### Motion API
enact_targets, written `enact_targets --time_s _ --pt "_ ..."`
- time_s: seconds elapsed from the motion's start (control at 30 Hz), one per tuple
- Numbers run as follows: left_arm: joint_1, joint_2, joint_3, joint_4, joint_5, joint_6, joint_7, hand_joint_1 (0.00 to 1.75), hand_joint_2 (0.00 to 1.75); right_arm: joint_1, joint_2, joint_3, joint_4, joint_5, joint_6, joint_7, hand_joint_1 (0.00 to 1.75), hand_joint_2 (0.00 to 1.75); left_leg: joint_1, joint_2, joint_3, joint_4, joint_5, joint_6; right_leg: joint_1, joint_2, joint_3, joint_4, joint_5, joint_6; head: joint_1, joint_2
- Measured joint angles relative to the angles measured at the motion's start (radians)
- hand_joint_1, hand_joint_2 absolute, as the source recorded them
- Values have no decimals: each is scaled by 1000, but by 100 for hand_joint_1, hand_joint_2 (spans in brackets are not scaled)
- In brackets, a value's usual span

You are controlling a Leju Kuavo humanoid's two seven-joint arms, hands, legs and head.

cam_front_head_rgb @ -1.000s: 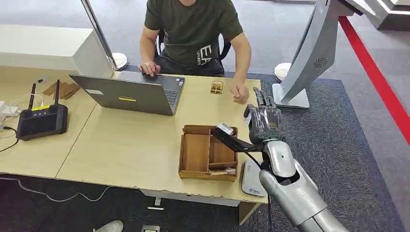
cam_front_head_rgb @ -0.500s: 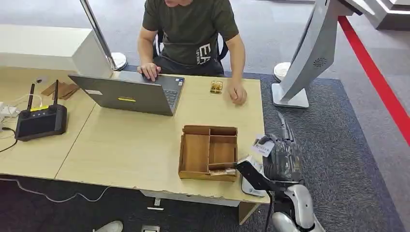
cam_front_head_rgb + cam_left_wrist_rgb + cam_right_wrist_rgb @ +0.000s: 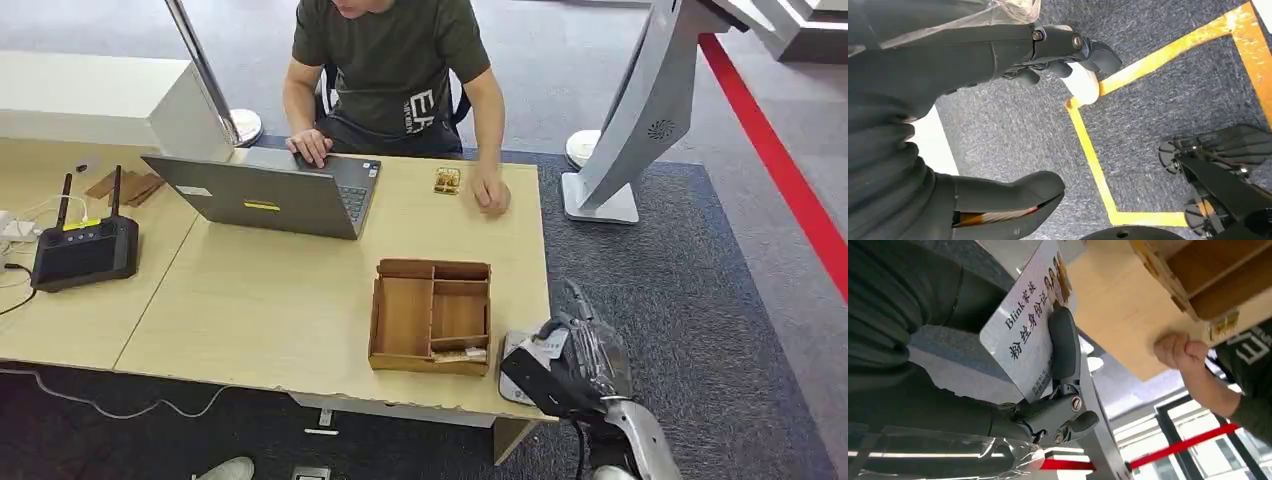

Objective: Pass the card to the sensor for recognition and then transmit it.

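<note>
Wooden bench (image 3: 300, 300) on dark carpet, viewed from my head, near to far; at the near right corner, my right robot hand (image 3: 572, 362) pinches the card (image 3: 1030, 325) between thumb and a finger, printed face visible at the wrist, held just above the white sensor (image 3: 512, 368) lying at the bench edge; my left robot hand (image 3: 1013, 55) hangs over the carpet with fingers curled inward on nothing; beside the sensor stands the wooden organiser box (image 3: 431, 316); farther off, the laptop (image 3: 262, 192) and the black router (image 3: 84, 248); at the far edge, a seated person (image 3: 392, 60) rests one hand on the bench. Judged risks: the pinch grips only a margin of the card, so a tilt could let it slip; the sensor lies close to the bench edge, so a sideways push could knock it off; a card held too high may fail recognition.
</note>
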Motion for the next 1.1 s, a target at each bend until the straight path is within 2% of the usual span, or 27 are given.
enact_targets --time_s 0.1,0.57,0.73,1.1 --pt "0 0 3 0 -5 0 0 0 175 -9 -8 16 9 -15 40 9 175 175 0 0 0 0 0 0 0 0 0 0 0 0 0 0" --pt "-4 0 9 0 -8 0 0 0 175 -23 -24 48 19 -22 49 12 175 175 0 0 0 0 0 0 0 0 0 0 0 0 0 0" --pt "-4 0 13 0 -18 0 -3 0 175 -27 -25 56 24 -30 76 22 175 175 0 0 0 0 0 0 0 0 0 0 0 0 0 0" --pt "-5 0 26 0 -51 0 -3 0 175 -27 -23 63 83 40 126 50 175 175 0 0 0 0 0 0 0 0 0 0 0 0 0 0"
